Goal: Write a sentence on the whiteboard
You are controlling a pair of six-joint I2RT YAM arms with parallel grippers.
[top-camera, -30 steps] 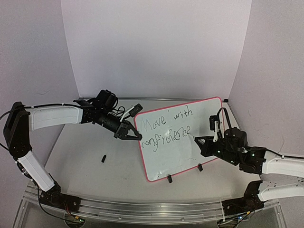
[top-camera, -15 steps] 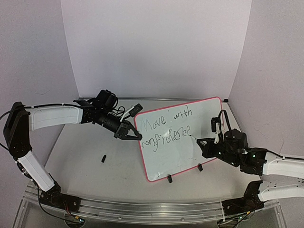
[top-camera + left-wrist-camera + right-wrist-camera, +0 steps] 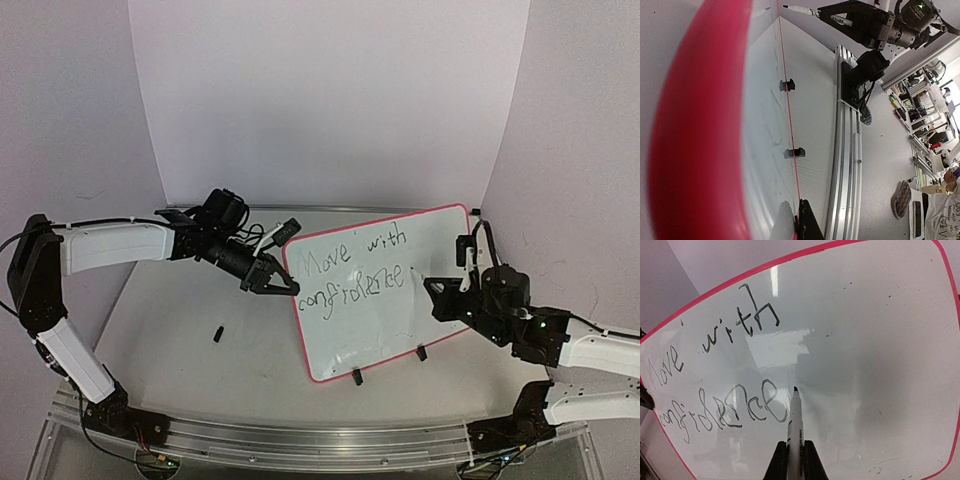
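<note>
Whiteboard (image 3: 390,320) with a thin pink-red rim is standing tilted on two black clip feet (image 3: 357,377) on the grey table (image 3: 180,340), right of the middle, between the two arms. The sentence (image 3: 350,270) is running across its upper left part in two slanted rows of black handwriting, reading "Move with" over "confidence".

The left gripper (image 3: 280,286) is reaching in from the left and pinching the board's left edge, with its fingers drawn together on the rim. In the left wrist view the rim is filling the left side as a broad pink blur, and the two feet are showing along the board's lower edge.

The right gripper (image 3: 432,290) is hovering before the right half of the board, its fingers clamping a white marker (image 3: 794,430) that is pointing at the writing surface. In the right wrist view the black tip is sitting just right of the final "e" of the lower row. Whether it is touching the surface cannot be told.

A small black item (image 3: 217,333) is lying on the table, left of the board and well apart from it.
</note>
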